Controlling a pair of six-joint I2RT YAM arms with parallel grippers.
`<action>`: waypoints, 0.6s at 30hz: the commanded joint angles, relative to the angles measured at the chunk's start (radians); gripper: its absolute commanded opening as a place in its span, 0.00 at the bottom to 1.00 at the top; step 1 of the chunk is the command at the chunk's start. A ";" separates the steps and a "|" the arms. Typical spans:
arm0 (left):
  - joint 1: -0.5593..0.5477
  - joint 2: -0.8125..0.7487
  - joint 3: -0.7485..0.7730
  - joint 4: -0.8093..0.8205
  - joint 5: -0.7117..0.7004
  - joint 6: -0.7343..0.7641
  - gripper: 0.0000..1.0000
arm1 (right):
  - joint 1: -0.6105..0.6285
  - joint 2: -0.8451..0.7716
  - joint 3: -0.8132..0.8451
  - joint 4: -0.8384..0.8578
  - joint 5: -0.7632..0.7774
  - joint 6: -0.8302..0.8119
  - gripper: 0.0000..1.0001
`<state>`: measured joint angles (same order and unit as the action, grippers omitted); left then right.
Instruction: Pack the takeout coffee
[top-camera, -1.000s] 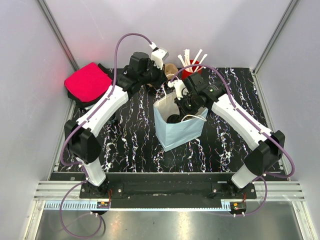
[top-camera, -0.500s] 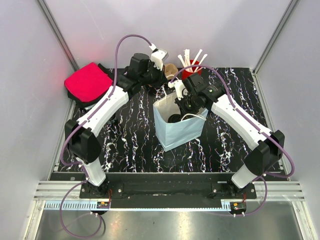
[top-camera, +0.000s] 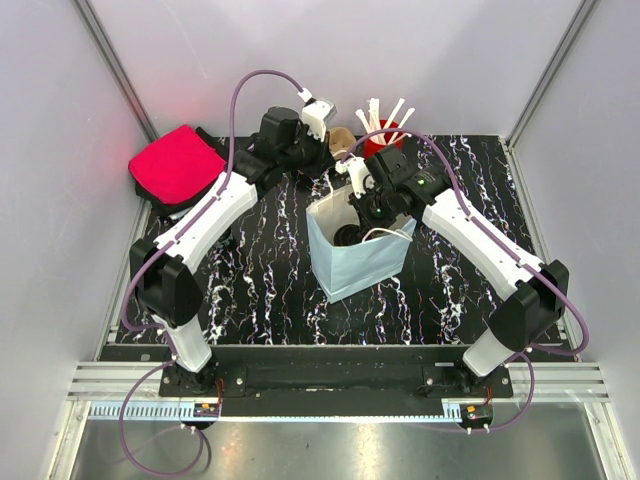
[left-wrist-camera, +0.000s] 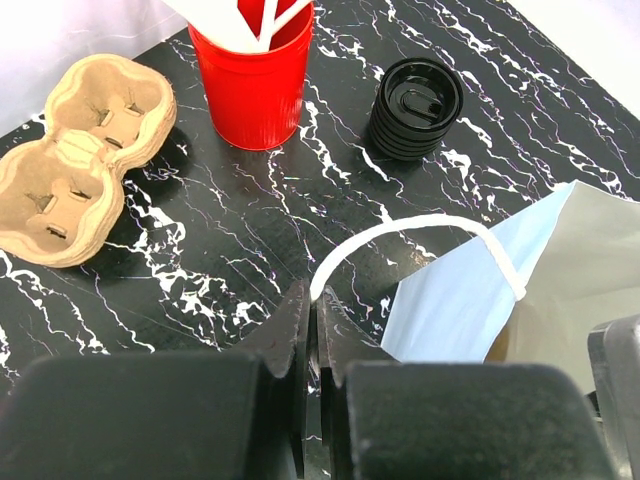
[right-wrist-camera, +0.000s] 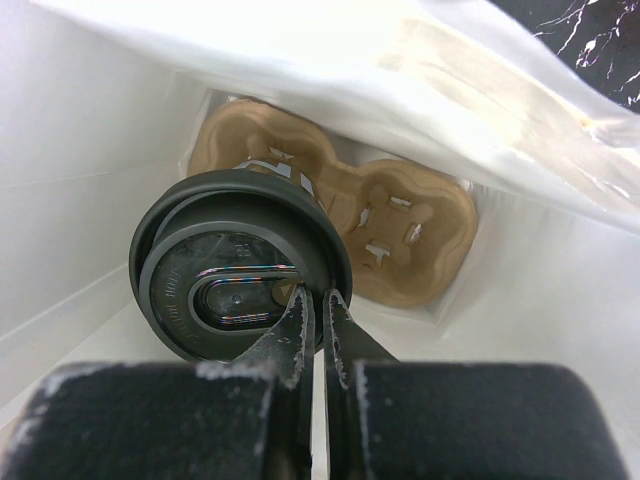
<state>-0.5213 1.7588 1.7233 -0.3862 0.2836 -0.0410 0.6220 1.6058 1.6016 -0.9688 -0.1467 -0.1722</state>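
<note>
A light blue paper bag (top-camera: 358, 262) stands open mid-table. Inside it, the takeout coffee (right-wrist-camera: 230, 272), a black cup with a black lid, hangs over one pocket of a cardboard carrier (right-wrist-camera: 400, 225) on the bag's floor. My right gripper (right-wrist-camera: 318, 296) reaches into the bag (right-wrist-camera: 80, 120) and is shut on the lid's rim. From above the cup shows as a dark shape (top-camera: 348, 237) under the right gripper (top-camera: 364, 214). My left gripper (left-wrist-camera: 315, 300) is shut on the bag's white handle (left-wrist-camera: 420, 222), holding the mouth of the bag (left-wrist-camera: 470, 300) open.
Behind the bag stand a red cup (left-wrist-camera: 252, 75) of white stirrers, a stack of black lids (left-wrist-camera: 415, 108) and a spare cardboard carrier (left-wrist-camera: 80, 155). A red pouch (top-camera: 175, 165) lies at the far left. Grey walls close in the table on three sides.
The right gripper with the cup has shifted very slightly toward the far side inside the bag. The left gripper keeps its hold on the handle.
</note>
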 joint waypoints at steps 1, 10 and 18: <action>0.006 -0.032 -0.004 0.064 0.016 -0.016 0.00 | 0.013 0.002 -0.003 0.036 0.021 -0.003 0.00; 0.004 -0.038 -0.019 0.069 0.019 -0.022 0.00 | 0.013 0.002 -0.011 0.054 0.030 -0.003 0.00; 0.004 -0.038 -0.022 0.073 0.023 -0.025 0.00 | 0.012 0.003 -0.006 0.059 0.032 -0.003 0.00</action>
<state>-0.5213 1.7588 1.7008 -0.3721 0.2848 -0.0586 0.6220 1.6058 1.5867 -0.9539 -0.1215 -0.1722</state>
